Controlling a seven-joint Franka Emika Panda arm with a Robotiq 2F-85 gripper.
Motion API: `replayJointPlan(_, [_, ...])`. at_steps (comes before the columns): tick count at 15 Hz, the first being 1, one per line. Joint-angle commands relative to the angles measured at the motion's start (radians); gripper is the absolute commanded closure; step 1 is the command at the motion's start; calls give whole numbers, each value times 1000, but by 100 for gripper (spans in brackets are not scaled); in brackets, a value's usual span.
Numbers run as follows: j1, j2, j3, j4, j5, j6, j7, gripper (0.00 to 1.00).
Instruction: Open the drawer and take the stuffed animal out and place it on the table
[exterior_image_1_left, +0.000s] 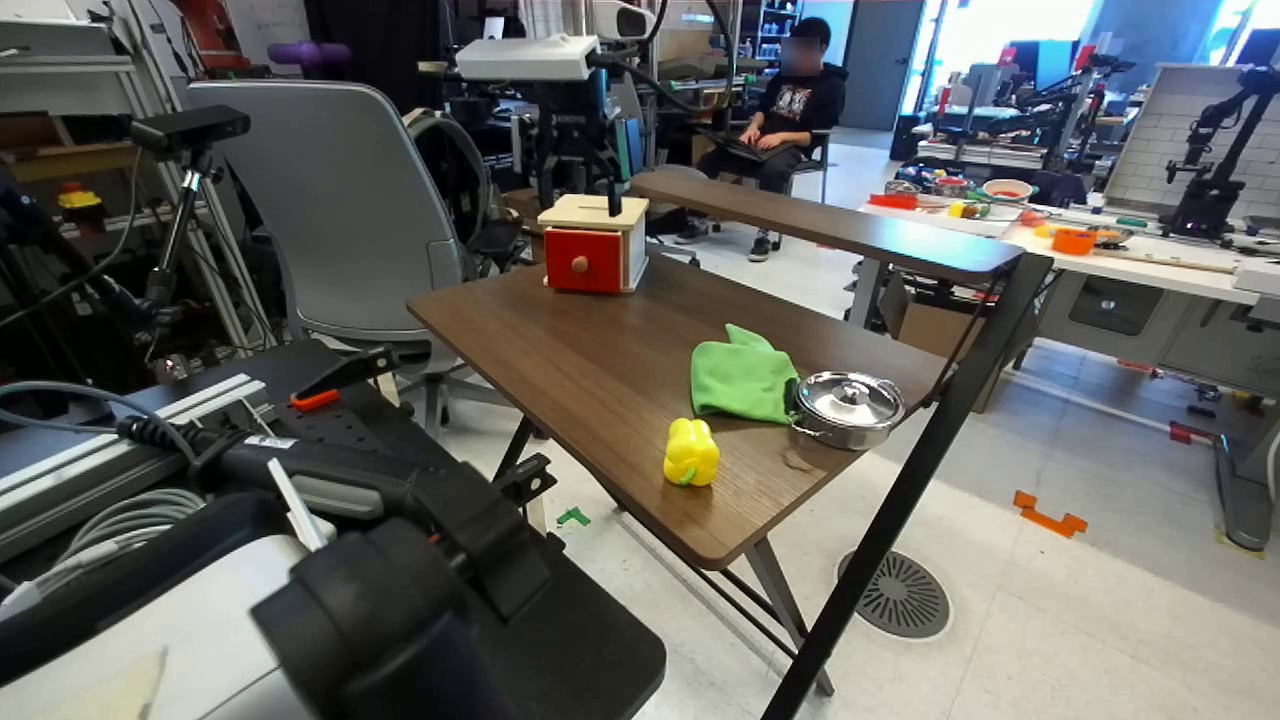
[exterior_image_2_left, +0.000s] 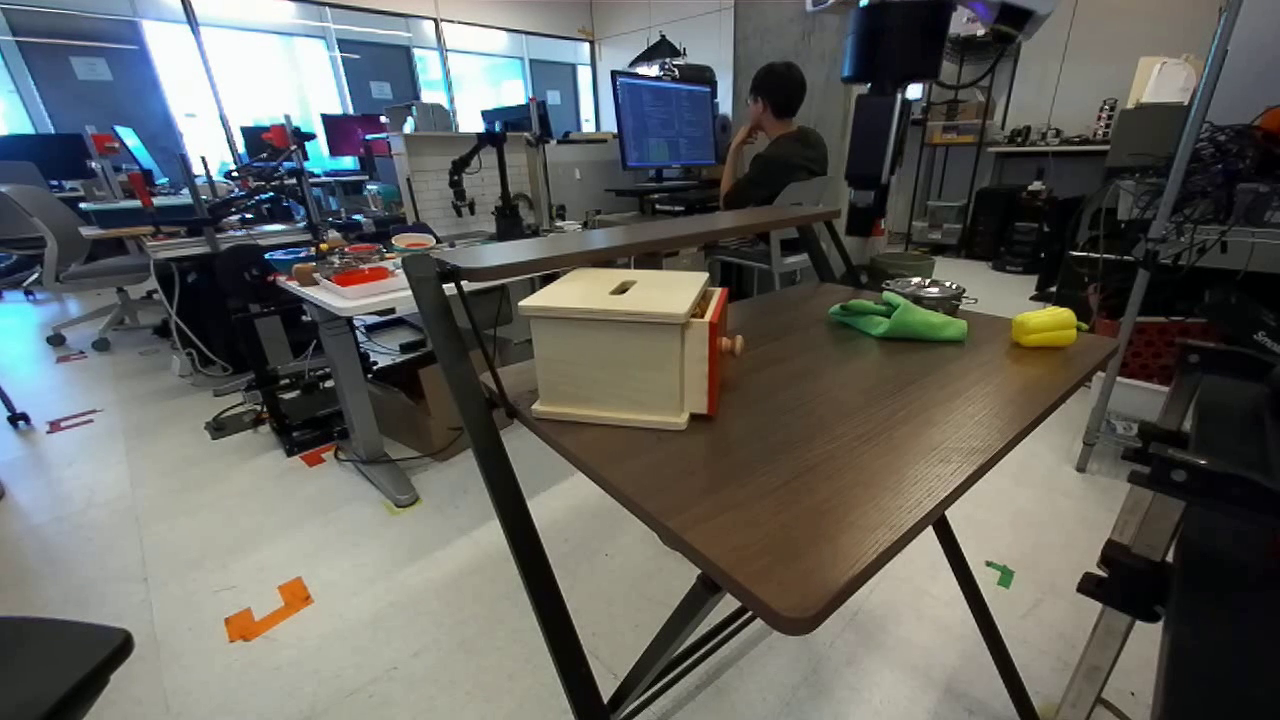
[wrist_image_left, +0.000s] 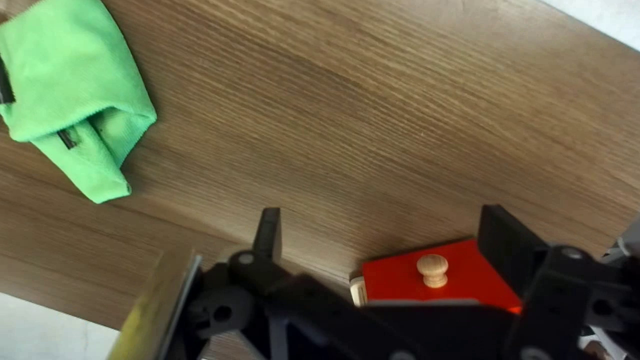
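Observation:
The pale wooden box with a red-fronted drawer (exterior_image_1_left: 582, 262) stands at the far end of the brown table (exterior_image_1_left: 590, 345). In an exterior view the drawer's red front (exterior_image_2_left: 717, 350) sits out a little from the box, with a strip of pale side showing. A round wooden knob (wrist_image_left: 433, 270) is on the red front. My gripper (exterior_image_1_left: 580, 205) is open and empty, raised above the table on the drawer's front side, apart from the knob. In the wrist view the fingers (wrist_image_left: 381, 212) stand wide, with the knob below and between them. The stuffed animal is not visible; the drawer's inside is hidden.
A green cloth (exterior_image_1_left: 742, 378), a lidded metal pot (exterior_image_1_left: 850, 408) and a yellow pepper (exterior_image_1_left: 691, 452) sit on the table. A raised shelf (exterior_image_2_left: 640, 240) runs along one long edge of the table. A grey chair (exterior_image_1_left: 330, 200) stands close to the table.

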Motion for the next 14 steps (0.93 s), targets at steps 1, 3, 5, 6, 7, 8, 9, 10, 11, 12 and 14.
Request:
replayJointPlan(1, [36,67,-10,20,-78,109,54,0])
replayJointPlan(3, [48,101,-9,28,-92,149,58,0])
replayJointPlan(5, [55,125,-7,37,-93,170,56,0])
replayJointPlan(6, [52,143,-2,48,-82,173,47,0])
replayJointPlan(7, [53,155,-1,56,-79,172,44,0])
replayJointPlan(8, [51,170,2,68,-75,169,37,0])
replayJointPlan(9, [51,184,4,82,-73,163,32,0])
replayJointPlan(10, [49,204,9,101,-71,162,22,0])
replayJointPlan(11, [50,218,11,116,-70,159,18,0])
replayJointPlan(12, [50,240,15,141,-68,151,12,0])
replayJointPlan(14, [50,278,22,189,-66,139,0,0])
